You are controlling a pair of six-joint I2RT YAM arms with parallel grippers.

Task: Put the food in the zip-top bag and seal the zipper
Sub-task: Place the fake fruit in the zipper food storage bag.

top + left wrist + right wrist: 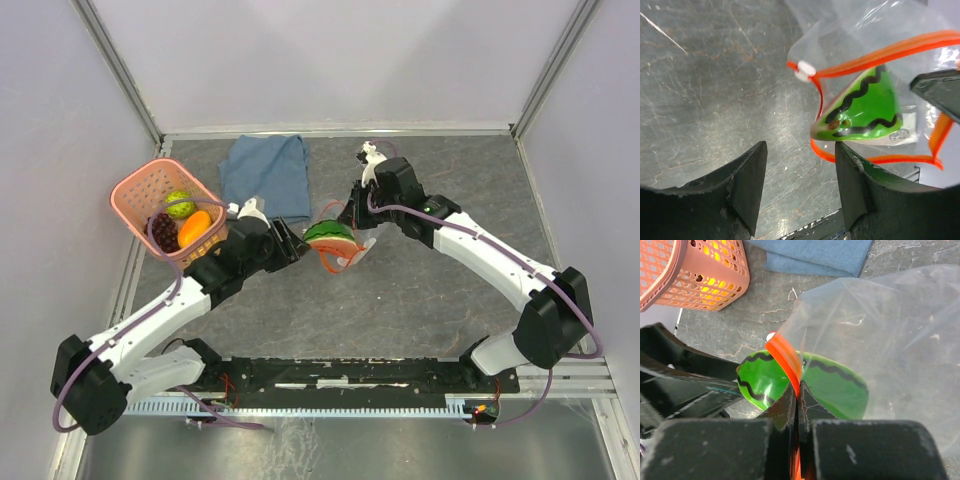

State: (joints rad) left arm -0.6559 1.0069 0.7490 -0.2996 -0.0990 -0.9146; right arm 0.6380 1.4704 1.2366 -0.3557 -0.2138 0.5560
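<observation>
The right gripper (797, 405) hides part of the watermelon slice (832, 387). The basket (700, 270) and blue cloth (815, 255) run off the right wrist view's top edge.

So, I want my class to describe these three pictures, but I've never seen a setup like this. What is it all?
Two white robot arms are bolted to a grey table. One picture looks down from above; the other two come from small cameras on each wrist. The right pincer is shut on the orange-red zipper of a clear zip-top bag, holding its mouth up. A toy watermelon slice is only partly inside. The left pincer stands partly open beside the bag, holding nothing. A pink basket holds more toy food, next to a folded blue cloth.
</observation>
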